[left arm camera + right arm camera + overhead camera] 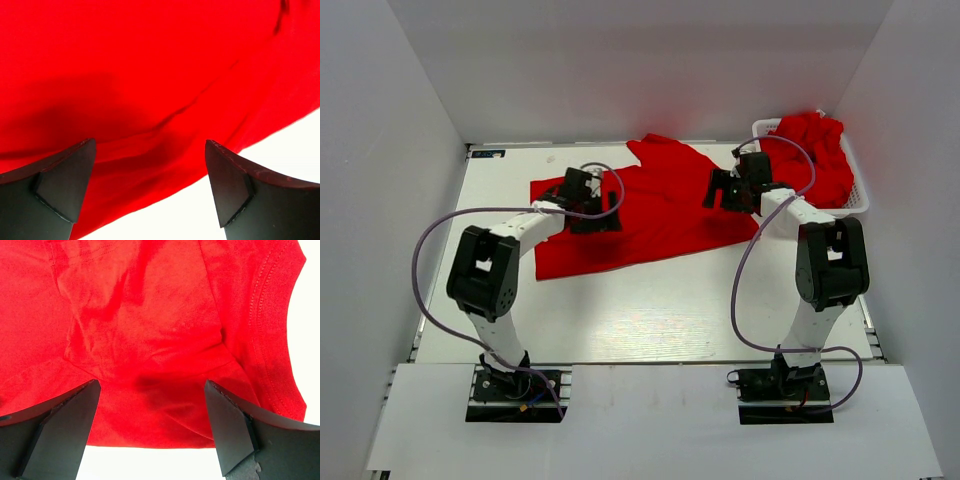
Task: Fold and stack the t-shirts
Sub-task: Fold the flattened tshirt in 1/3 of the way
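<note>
Red t-shirt (pixel 660 215) was found spread flat across table (pixel 620 320) centre. Left gripper (pixel 150 150) was positioned over shirt's left part, jaws spread wide, nothing held. Right gripper (pixel 152 390) was positioned over shirt's right edge, jaws spread wide, nothing held. Further t-shirts (pixel 810 150) were heaped in white basket (pixel 860 195) at far right corner

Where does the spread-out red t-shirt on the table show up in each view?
Top external: the plain red cloth t-shirt lies spread across the middle of the white table.
Left wrist: it fills the upper frame, its edge slanting toward the lower left.
Right wrist: it fills most of the frame, with a stitched curved hem at right.
Shared landmark: bare table beyond the shirt's edge.
</note>
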`<state>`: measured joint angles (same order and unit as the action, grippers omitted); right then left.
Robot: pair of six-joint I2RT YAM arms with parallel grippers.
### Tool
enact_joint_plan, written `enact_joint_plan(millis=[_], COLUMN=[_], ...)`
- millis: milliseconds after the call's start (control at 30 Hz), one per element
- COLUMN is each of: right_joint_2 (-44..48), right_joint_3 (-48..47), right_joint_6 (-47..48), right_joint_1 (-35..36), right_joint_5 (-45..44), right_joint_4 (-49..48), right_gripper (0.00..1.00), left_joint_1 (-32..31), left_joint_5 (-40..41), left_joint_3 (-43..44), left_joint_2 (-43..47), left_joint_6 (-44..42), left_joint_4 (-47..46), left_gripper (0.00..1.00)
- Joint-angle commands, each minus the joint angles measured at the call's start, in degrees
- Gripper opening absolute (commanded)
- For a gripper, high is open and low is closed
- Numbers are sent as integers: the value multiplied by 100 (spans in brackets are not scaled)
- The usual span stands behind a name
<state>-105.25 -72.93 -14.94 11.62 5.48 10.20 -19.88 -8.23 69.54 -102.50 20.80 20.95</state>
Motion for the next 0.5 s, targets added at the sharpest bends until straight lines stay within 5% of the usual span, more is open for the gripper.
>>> enact_joint_plan(millis=[0, 467], right_joint_2=[154, 146], right_joint_3=[-2, 77], right_joint_6=[52, 9], right_joint_1=[-37, -72], right_joint_5=[-90, -187], right_joint_4=[-9, 9], right_gripper=[90, 90], left_joint_1=[-244, -675], left_joint_5=[-283, -935], left_joint_3=[280, 323], left_joint_2=[54, -551], left_joint_6=[-496, -1183], left_joint_4=[23, 260], left_gripper=[100, 100])
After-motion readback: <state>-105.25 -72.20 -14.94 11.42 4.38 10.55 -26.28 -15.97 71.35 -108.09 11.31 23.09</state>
